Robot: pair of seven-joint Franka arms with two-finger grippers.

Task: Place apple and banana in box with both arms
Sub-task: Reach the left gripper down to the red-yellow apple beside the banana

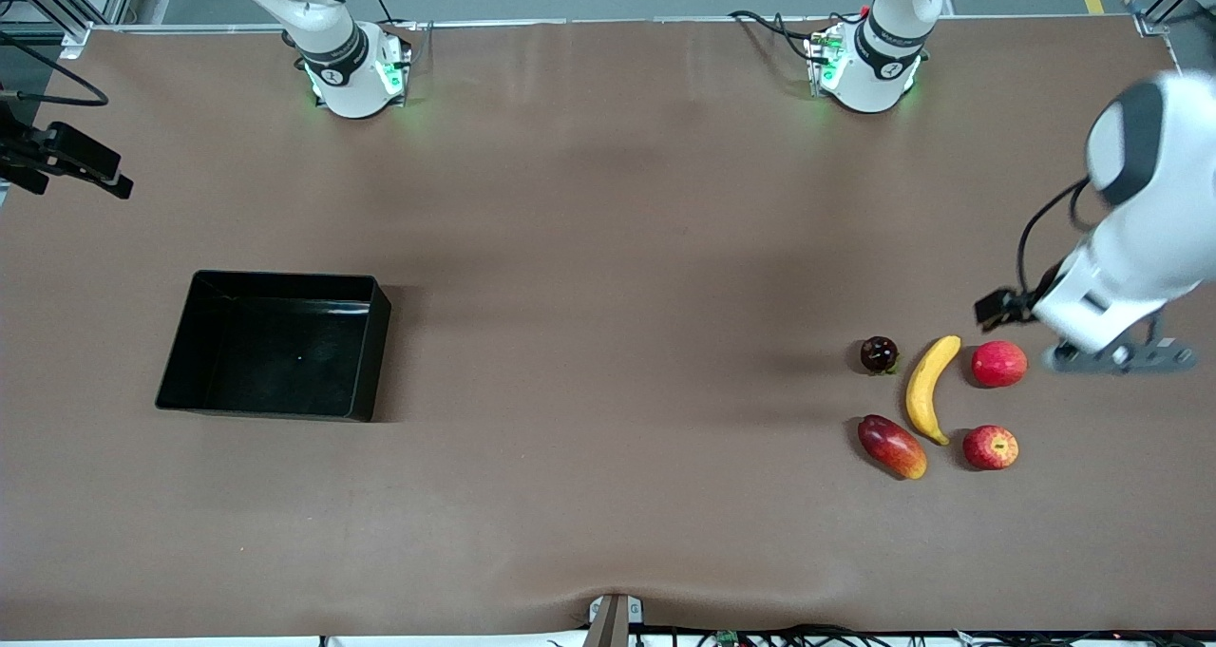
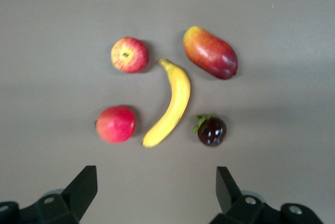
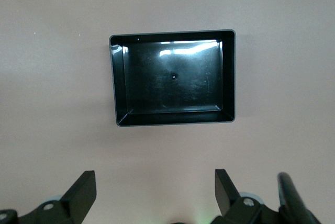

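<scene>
— Brown table (image 1: 608,248) first: what do you have on it?
— Your box (image 1: 275,345) sits at the right arm's end; banana (image 1: 929,387) and apple (image 1: 990,447) lie among other fruit at the left arm's end, the apple nearer the front camera.
— And your claws?
— Left gripper (image 2: 157,190) hangs over table beside the fruit, fingers apart, empty. Right gripper (image 3: 155,192) likewise, above table near the box.

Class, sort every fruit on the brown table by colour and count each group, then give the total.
Red round fruits, streaked apple and plain pinkish-red one: 2
Red-orange elongated mango: 1
Yellow curved banana: 1
Dark purple round fruit: 1
Total: 5
</scene>
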